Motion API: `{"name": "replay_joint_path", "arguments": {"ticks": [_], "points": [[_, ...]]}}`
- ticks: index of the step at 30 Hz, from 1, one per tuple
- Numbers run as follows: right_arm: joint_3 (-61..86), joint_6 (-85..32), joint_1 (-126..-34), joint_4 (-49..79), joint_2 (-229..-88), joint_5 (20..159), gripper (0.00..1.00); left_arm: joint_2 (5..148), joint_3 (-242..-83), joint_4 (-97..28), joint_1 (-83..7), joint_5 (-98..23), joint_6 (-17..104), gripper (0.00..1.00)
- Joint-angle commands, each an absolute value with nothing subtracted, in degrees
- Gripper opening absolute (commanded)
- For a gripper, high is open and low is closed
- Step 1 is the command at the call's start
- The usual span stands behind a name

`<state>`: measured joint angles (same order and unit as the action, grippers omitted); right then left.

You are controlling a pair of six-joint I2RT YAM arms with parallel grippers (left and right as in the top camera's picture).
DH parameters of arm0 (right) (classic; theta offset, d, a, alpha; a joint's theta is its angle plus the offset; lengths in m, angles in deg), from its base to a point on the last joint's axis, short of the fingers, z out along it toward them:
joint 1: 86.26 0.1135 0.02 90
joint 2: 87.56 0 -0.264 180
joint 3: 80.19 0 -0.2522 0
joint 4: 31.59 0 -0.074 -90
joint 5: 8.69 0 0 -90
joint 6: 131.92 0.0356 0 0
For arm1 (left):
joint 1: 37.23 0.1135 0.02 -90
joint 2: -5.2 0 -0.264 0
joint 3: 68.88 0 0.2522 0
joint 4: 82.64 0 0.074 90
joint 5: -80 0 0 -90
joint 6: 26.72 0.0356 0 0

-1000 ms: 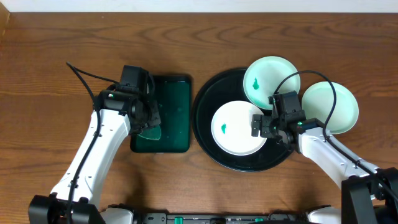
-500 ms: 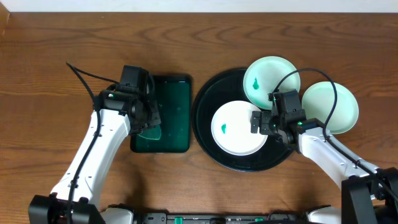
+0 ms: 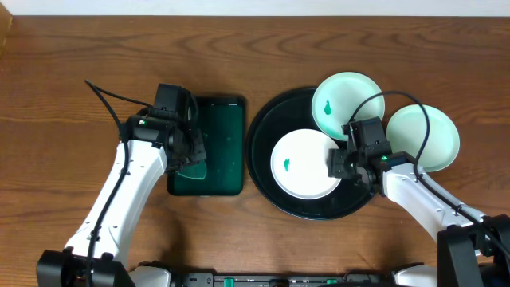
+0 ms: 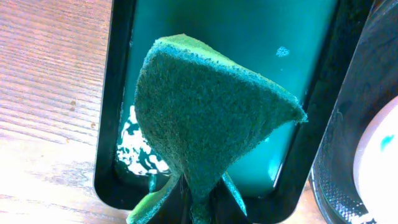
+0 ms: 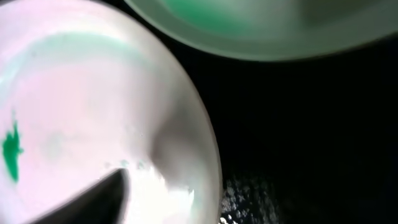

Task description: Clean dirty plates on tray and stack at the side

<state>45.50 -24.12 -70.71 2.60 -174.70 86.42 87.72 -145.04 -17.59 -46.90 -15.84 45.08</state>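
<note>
Three round plates are unstacked: the middle plate (image 3: pixel 299 167) and rear plate (image 3: pixel 347 100), both smeared green, sit on the glossy black tray (image 3: pixel 263 143), the third plate (image 3: pixel 426 135) lies beside it, our left gripper (image 4: pixel 196 205) pinches a coarse green sponge (image 4: pixel 205 118), and we cannot tell whether our right gripper (image 3: pixel 336 163), at the middle plate's rim, grips it.

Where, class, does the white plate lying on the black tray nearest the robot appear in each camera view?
Overhead: the plate sits centre-right, in the near half of the black tray.
Left wrist: a sliver of the plate shows at the right border.
Right wrist: the plate fills the left half.
Shared landmark: the black tray beside it.
</note>
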Motion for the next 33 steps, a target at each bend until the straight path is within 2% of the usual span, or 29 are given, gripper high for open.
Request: {"name": "replay_joint_path", "arguments": {"ticks": [1,3,6,10,20,24,25,27,33], "points": [[44.9,-25.3,-71.1,4.7,-174.1,87.1,0.62,88.0,-146.6,-17.3,-47.0,-15.9,44.8,0.07],[44.9,-25.3,-71.1,5.7,-173.9,87.4,0.61,88.0,-146.6,-17.3,-47.0,-15.9,44.8,0.07],[44.9,-26.4,-71.1,6.0,-173.9,87.2,0.47,88.0,-146.6,-17.4,-47.0,-15.9,44.8,0.07],[44.9,-26.3,-71.6,6.2,-174.0,87.4,0.37,88.0,-146.6,-17.5,-47.0,-15.9,44.8,0.07],[44.9,-26.3,-71.7,-0.2,-176.9,84.2,0.22,88.0,-146.6,-17.5,-47.0,-15.9,44.8,0.07],[44.9,-25.6,-71.5,-0.8,-178.8,84.6,0.18,88.0,-146.6,-17.4,-47.0,-15.9,44.8,0.07],[44.9,-25.6,-71.5,-1.3,-179.4,84.8,0.16,88.0,-146.6,-17.5,-47.0,-15.9,44.8,0.07],[44.9,-25.6,-71.5,-2.1,-179.9,84.8,0.02,88.0,-146.6,-17.5,-47.0,-15.9,44.8,0.07],[44.9,-25.6,-71.6,-3.0,-178.9,84.8,0.01,88.0,-146.6,-17.4,-47.0,-15.9,44.8,0.08]]}}
